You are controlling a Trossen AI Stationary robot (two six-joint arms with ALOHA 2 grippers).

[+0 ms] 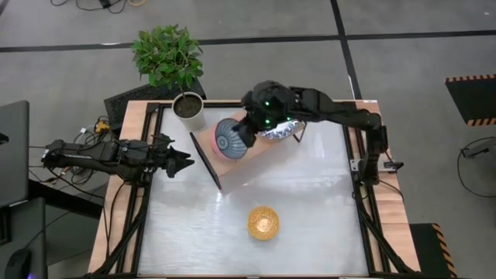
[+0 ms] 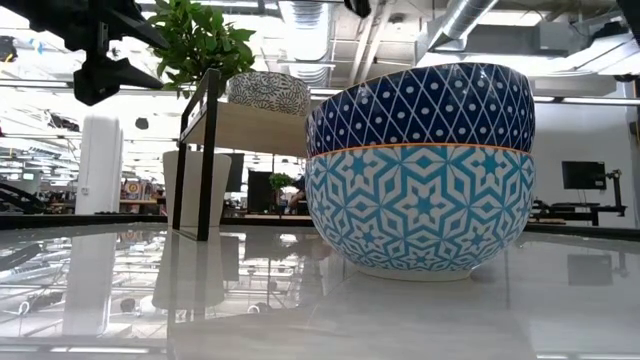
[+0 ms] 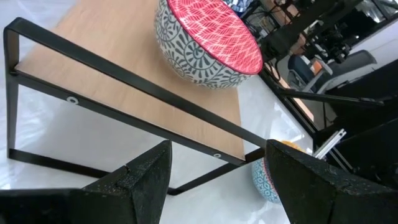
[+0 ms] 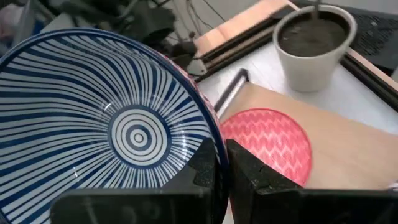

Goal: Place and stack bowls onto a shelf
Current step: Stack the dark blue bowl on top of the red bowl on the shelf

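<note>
My right gripper (image 1: 249, 130) is over the shelf (image 1: 232, 161) near the table's far edge, shut on a blue radial-patterned bowl (image 1: 231, 139). Under that bowl, a grey-patterned bowl with a red inside (image 4: 267, 142) rests by its base on the shelf's wooden top (image 3: 124, 74). A blue-and-white bowl (image 1: 280, 132) shows on the shelf's right part, mostly hidden by the right arm. My left gripper (image 1: 184, 163) waits open by the table's left edge, level with the shelf's left end, touching nothing. My right gripper holds the blue radial bowl by its rim (image 4: 211, 127), on the side toward the table's right. One finger is inside the bowl (image 4: 202, 171) and one outside (image 4: 249, 171). The bowl is lifted clear and tilted, right above the red-inside bowl.
A white plant pot (image 1: 188, 108) stands at the far left corner beside the shelf. Near the table's near edge sits a teal star-patterned bowl (image 2: 420, 215), with a dark blue diamond-patterned bowl (image 2: 420, 105) above it in the low view; from above it shows a yellow inside (image 1: 263, 222).
</note>
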